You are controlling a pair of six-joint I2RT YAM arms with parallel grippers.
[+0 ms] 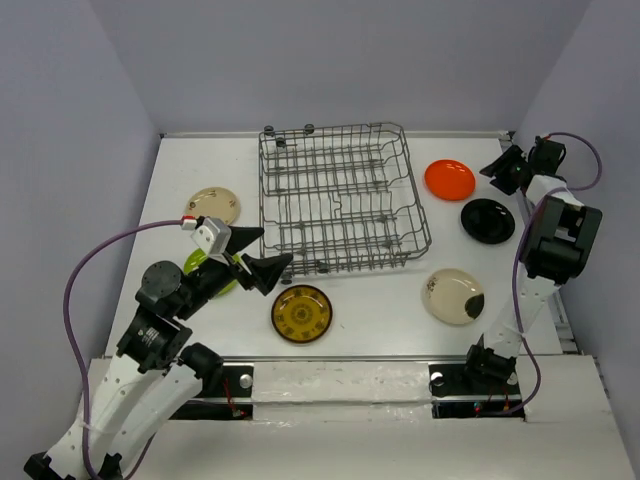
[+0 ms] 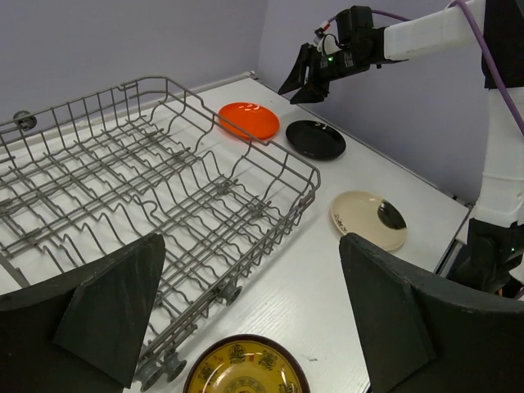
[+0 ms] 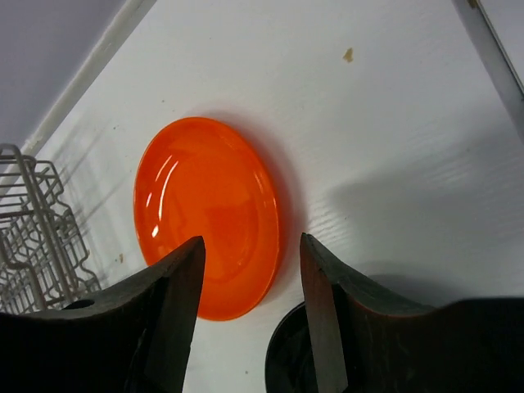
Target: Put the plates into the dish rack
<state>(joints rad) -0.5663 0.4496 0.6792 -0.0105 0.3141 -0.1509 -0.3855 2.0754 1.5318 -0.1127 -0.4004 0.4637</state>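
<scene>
Left arm is raised high at the near left, with the left gripper (image 1: 268, 250) aimed right toward the rack's (image 1: 413, 185) near-left corner. Its fingers are spread wide with nothing between them. The lime plate (image 1: 196, 263) is largely covered by this arm, and the brown-yellow plate (image 1: 301, 313) is seen just near of the fingers, not touched. Right arm is reached far along the right edge and folded back, with the right gripper (image 1: 497, 170) held in the air and pointed left and down. Its fingers are partly spread, gripping nothing. The orange plate (image 3: 205, 213) is seen under the gap, the black plate (image 3: 286, 356) below the right finger. All six plates are laid flat on the table outside the rack: cream-black plate (image 1: 453, 296) near right, cream-brown plate (image 1: 212, 205) left.
</scene>
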